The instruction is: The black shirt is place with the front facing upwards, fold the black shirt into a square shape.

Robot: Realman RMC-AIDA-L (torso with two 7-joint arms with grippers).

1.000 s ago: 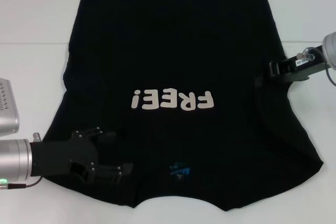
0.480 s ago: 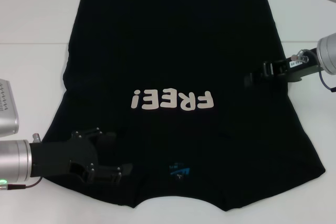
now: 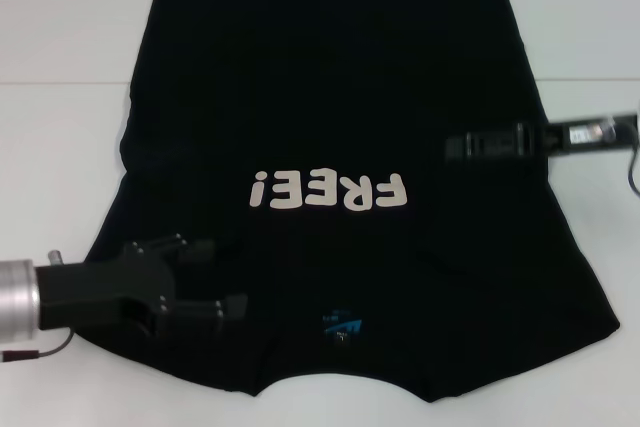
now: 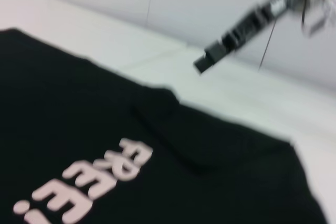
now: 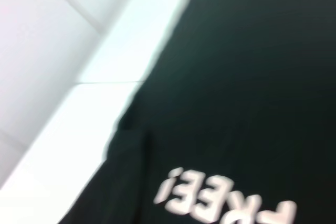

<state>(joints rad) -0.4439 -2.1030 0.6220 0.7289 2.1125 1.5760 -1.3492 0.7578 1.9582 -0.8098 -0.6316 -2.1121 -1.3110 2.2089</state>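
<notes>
Reaching over the black shirt (image 3: 330,127), spread front-up on the white table (image 3: 60,117).
Head view: left gripper (image 3: 215,277) spread open near the collar shoulder; right gripper (image 3: 460,145) over the opposite side, opening unclear. Left wrist view: limp, light cloth; pinch hems and sleeve edges.

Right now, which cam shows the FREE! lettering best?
Head view: the whole FREE! lettering shows on the black shirt, upside down to the camera, unobstructed. The left wrist view cuts off part of it at the frame's edge and blurs it; the right wrist view shows it blurred and clipped too.
</notes>
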